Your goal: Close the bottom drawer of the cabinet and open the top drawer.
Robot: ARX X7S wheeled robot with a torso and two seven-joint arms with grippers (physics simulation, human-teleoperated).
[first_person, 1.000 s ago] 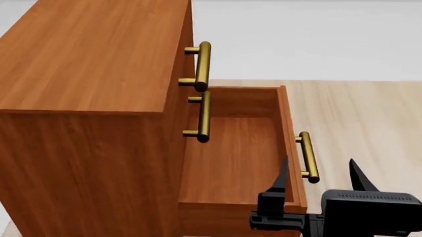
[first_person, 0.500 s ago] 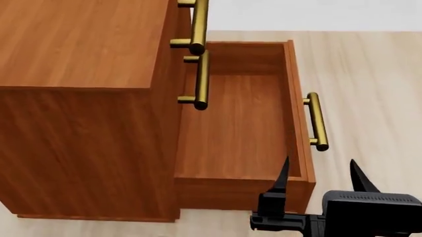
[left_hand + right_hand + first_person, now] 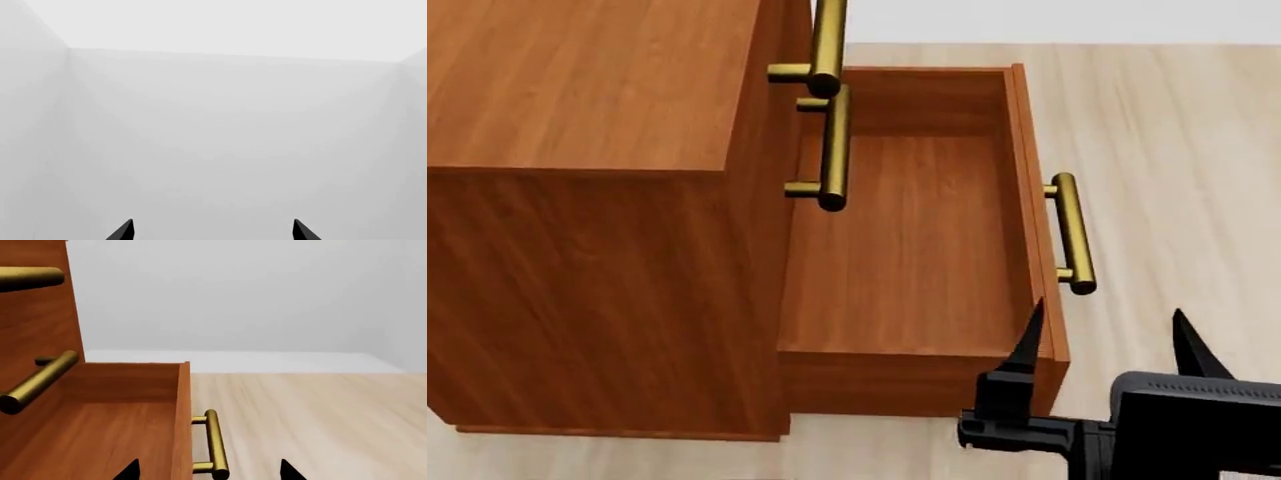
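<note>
Pale floor [image 3: 1174, 150]; bottom drawer [image 3: 894, 250] stands out, empty; both claws gape, right claw [image 3: 1105, 345] nearby.

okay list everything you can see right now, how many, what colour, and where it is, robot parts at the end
cabinet: one, reddish-brown wood grain, at the head view's left, standing on the floor.
bottom drawer: one, reddish-brown, pulled far out of the cabinet, nothing inside.
brass bar handles: three; one on the bottom drawer's front, two on the shut drawers above.
floor: pale wood planks, around the cabinet.
walls: plain light grey, all the left wrist view shows.
right gripper: one, black, open, holding nothing, just outside the bottom drawer's near front corner.
left gripper: one, only two black fingertips showing, open, facing the wall.
</note>
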